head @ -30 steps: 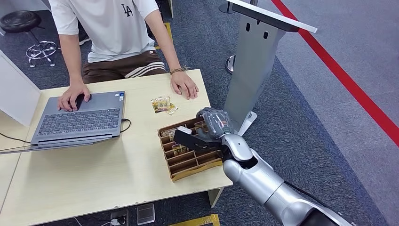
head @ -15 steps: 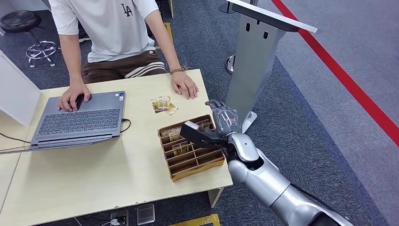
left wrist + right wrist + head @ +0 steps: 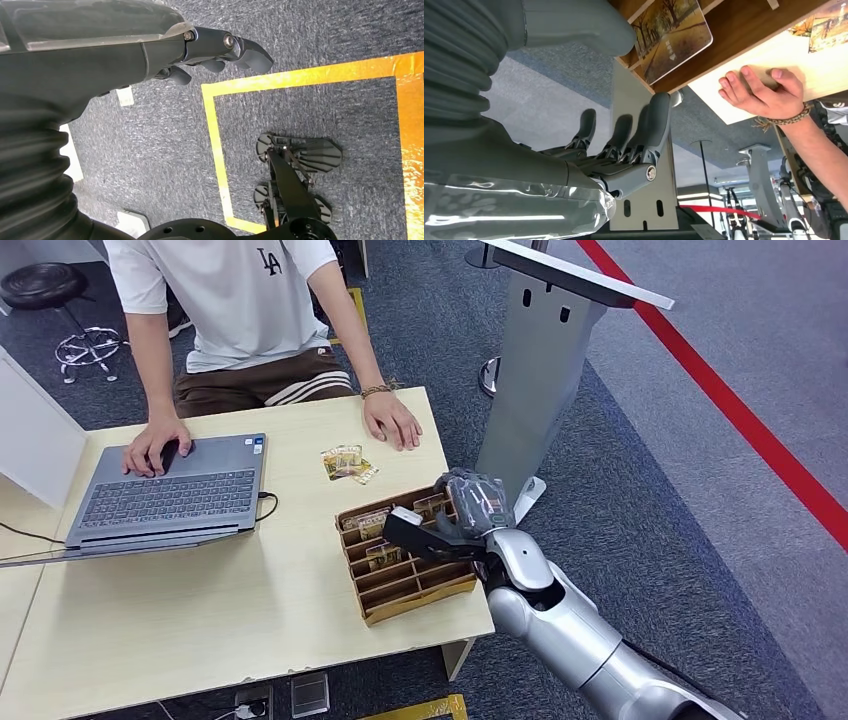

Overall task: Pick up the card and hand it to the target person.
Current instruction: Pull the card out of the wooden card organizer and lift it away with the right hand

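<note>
Desk layout, seen from above

A laptop [image 3: 168, 492] sat left, a divided tray [image 3: 405, 553] right, loose cards [image 3: 346, 463] between tray and the person [image 3: 250, 315] behind the table [image 3: 200, 610].

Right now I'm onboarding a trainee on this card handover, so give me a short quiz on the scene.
1. True or false: the person's braceleted hand rests flat on the table.
2. The right hand is over: A) a stool, B) the card box, C) a keyboard.
3. Fill in: the person's other hand rests on the ____.

Key: 1 true; 2 B; 3 laptop.
</note>
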Robot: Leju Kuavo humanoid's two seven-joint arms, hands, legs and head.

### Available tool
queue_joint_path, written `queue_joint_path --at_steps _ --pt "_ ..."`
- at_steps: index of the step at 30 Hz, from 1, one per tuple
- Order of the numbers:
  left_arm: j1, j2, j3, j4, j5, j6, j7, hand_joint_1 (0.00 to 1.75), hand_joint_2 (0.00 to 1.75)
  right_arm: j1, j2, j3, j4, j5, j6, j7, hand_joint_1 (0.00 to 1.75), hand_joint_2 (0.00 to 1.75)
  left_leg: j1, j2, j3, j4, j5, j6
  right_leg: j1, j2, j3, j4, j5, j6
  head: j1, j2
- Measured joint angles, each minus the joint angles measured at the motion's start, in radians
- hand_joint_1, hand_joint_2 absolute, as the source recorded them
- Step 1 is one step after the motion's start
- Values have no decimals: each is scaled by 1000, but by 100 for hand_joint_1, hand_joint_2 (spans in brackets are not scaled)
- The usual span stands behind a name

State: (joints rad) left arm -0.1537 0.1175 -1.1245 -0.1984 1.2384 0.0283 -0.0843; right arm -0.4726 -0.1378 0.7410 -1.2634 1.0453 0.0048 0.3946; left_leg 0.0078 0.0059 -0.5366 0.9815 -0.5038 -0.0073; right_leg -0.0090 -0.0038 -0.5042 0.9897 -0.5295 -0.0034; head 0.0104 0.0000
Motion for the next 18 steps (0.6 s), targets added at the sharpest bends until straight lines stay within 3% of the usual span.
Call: queue_joint_path --at_steps 6,18 --pt "-2 0 -8 0 0 0 3 0 175 1 3 7 9 5 5 -18 85 175 0 0 0 0 0 0 0 0 0 0 0 0 0 0" --pt "-3 0 -12 0 0 -2 4 0 175 -3 20 25 35 5 0 -33 70 175 0 0 0 0 0 0 0 0 0 0 0 0 0 0"
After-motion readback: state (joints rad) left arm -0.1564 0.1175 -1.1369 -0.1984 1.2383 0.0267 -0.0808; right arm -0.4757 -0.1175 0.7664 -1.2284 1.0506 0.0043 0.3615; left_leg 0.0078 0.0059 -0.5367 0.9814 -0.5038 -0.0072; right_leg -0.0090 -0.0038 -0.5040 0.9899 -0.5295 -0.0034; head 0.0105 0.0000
